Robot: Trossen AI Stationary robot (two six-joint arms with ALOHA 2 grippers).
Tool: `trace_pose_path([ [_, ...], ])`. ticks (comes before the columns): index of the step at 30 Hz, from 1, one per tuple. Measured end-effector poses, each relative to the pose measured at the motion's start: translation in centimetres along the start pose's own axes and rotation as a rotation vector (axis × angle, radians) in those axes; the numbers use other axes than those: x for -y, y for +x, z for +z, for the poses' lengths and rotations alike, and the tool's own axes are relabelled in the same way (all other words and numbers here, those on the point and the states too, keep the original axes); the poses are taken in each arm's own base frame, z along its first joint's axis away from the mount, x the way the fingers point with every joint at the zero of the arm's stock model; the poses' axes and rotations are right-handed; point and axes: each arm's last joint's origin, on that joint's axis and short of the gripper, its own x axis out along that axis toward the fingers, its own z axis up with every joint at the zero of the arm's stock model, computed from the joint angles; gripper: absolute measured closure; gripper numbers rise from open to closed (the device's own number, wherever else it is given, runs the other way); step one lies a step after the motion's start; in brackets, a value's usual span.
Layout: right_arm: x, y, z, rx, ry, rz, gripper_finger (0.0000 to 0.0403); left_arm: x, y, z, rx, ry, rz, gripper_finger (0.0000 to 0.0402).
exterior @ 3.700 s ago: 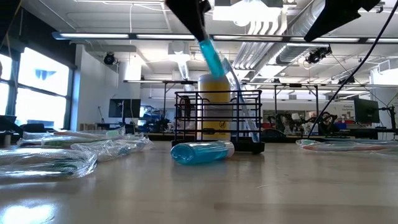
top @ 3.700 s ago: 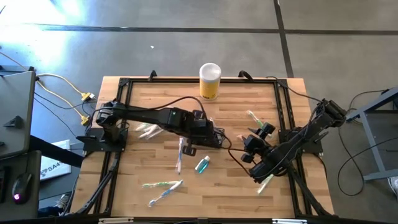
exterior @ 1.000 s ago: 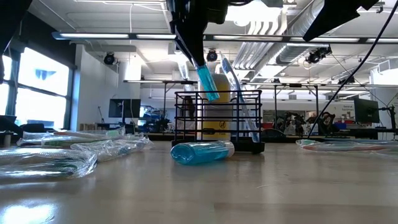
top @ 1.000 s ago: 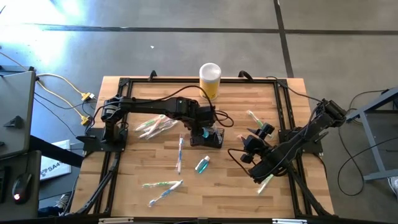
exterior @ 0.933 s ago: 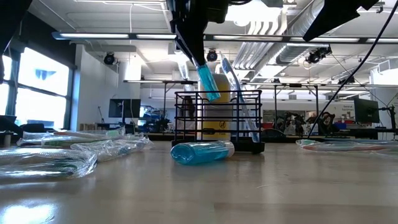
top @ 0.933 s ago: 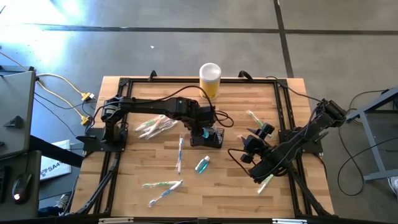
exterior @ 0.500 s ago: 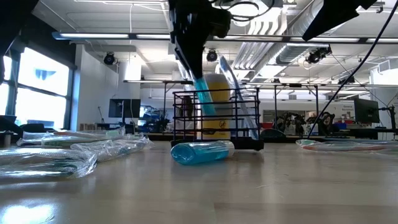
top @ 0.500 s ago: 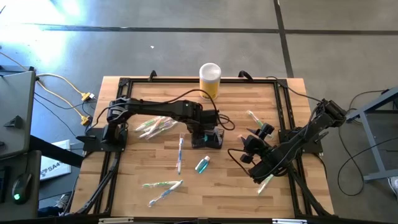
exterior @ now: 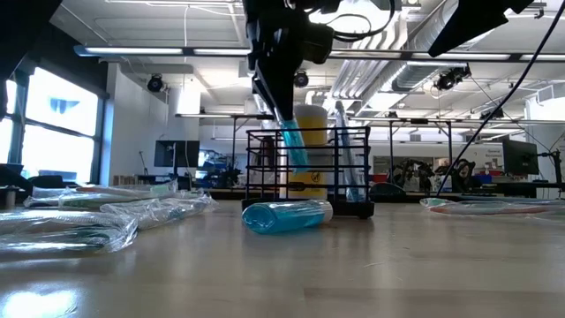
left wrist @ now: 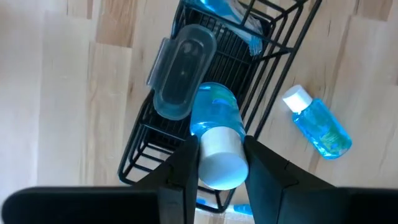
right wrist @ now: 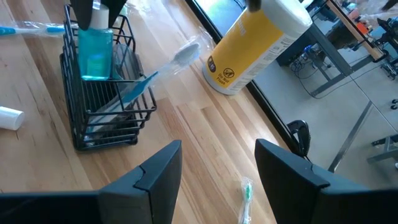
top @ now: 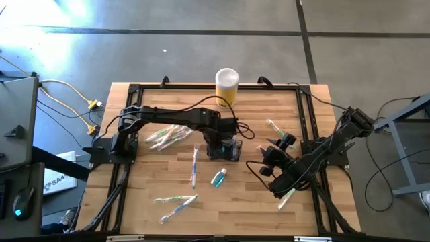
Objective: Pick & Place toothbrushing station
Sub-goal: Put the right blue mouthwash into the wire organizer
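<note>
High view: the small black wire-mesh rectangular caddy stands near the middle of the pale wood-plank table, its thin bars forming a low open box. The left gripper hangs directly over the caddy, its two dark fingers pinched on the white cap of a translucent blue plastic bottle whose lower end is down inside the wire walls. In the left wrist view a clear rounded plastic cover lies in the caddy beside that bottle. A blue-handled toothbrush with a frosted head cover leans tilted in the caddy, its head past the rim.

A second blue bottle with a white cap lies on its side on the table just beside the caddy. A tall yellow cylinder with a white lid stands upright beyond the caddy, apart from it. Crinkled clear-wrapped toothbrushes lie to one side of the caddy, under the left arm.

The right gripper waits well apart from the caddy, its blunt dark fingers spread wide, holding nothing.
</note>
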Motion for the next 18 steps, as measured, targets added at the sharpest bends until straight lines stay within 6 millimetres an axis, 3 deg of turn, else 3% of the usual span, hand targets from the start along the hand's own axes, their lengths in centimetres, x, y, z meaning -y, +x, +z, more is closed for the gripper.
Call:
trace_pose_path([
  [18,0.0,0.0,0.0,0.0,0.0,0.0,0.0207,0.12,0.56,0.1,-0.014,-0.001,-0.043,0.0306],
])
